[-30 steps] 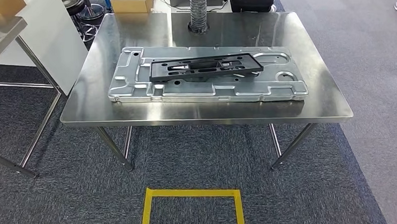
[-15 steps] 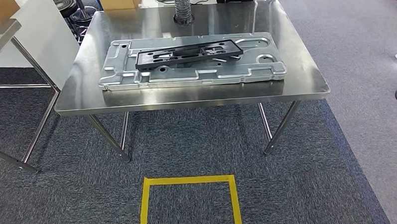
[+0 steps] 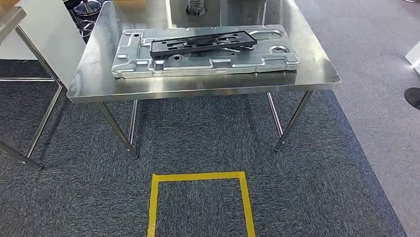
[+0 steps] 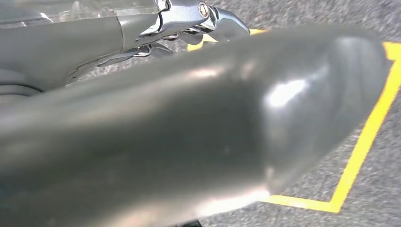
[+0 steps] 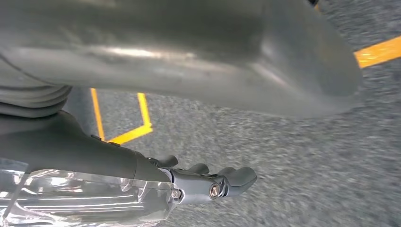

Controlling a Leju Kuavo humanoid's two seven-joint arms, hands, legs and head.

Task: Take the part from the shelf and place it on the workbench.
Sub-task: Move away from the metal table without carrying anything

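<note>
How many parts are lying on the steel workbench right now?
2: a large silver stamped panel flat across the workbench, and a black bracket resting on top of the panel toward its far edge. Anything beneath them would be hidden.

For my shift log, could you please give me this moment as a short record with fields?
workbench: steel table ahead of the robot
silver part: stamped metal panel lying flat on the table
black part: long black bracket resting on top of the panel
floor mark: yellow tape square on grey carpet, in front of the table
left hand: hanging over the carpet, holds nothing
right hand: hanging over the carpet, holds nothing
</note>
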